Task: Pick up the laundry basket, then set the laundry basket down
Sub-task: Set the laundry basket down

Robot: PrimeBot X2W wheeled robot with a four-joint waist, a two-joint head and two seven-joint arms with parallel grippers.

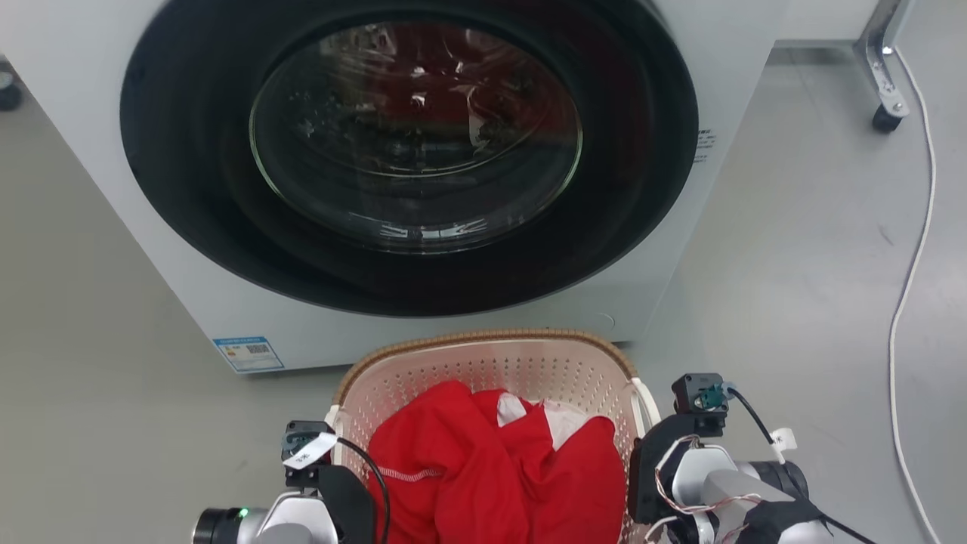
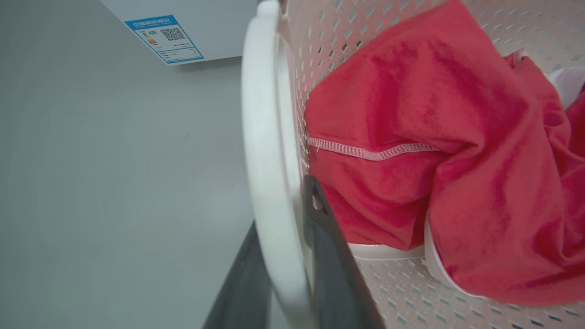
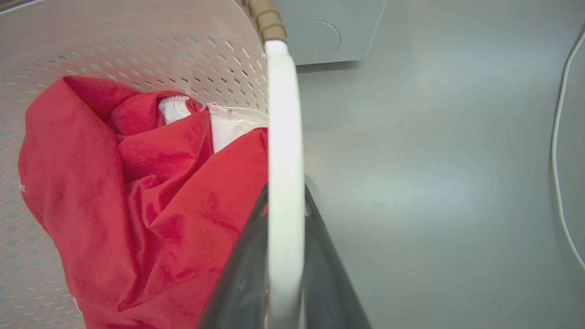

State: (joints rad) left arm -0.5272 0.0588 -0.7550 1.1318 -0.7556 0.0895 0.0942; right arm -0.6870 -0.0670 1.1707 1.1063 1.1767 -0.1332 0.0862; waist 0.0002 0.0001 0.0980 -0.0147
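The laundry basket (image 1: pixel 491 368), pale pink with perforated walls and a tan woven rim, is low in the head view, just in front of the washer. It holds a red garment (image 1: pixel 483 468) with a bit of white cloth. My left gripper (image 2: pixel 283 205) is shut on the basket's white left handle (image 2: pixel 263 114), one dark finger on each side. My right gripper (image 3: pixel 285 187) is shut on the white right handle (image 3: pixel 283 114) in the same way. In the head view the left gripper (image 1: pixel 344 483) and the right gripper (image 1: pixel 642 465) flank the basket. I cannot tell whether the basket touches the floor.
A white front-loading washer (image 1: pixel 91 136) with a closed round dark glass door (image 1: pixel 415 136) stands right behind the basket, a blue label (image 1: pixel 248 353) at its lower corner. A white cable (image 1: pixel 910 287) runs along the grey floor at right, near a metal leg with a caster (image 1: pixel 885 117).
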